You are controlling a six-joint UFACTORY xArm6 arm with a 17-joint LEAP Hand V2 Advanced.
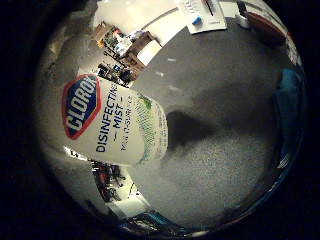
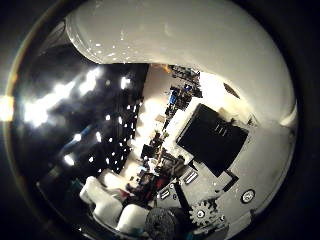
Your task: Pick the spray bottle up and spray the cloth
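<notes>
The spray bottle [image 1: 118, 120] is white with a red and blue label and fills much of the right little finger side palm view, close to the palm, over a grey tabletop [image 1: 220, 150] where it casts a shadow. In the right thumb side palm view its white rounded body [image 2: 170, 35] curves across the picture, very near. My right hand [image 2: 205, 150] shows there as black and white parts with a small gear, its fingers curled in against the bottle. I see a blue-teal cloth at the right edge of the right little finger side palm view.
White papers and a small blue item [image 1: 205, 15] lie at the far edge of the table. Cluttered room furniture [image 1: 125, 45] stands beyond the table. A dark glossy surface [image 2: 70, 110] with light reflections lies beside the bottle.
</notes>
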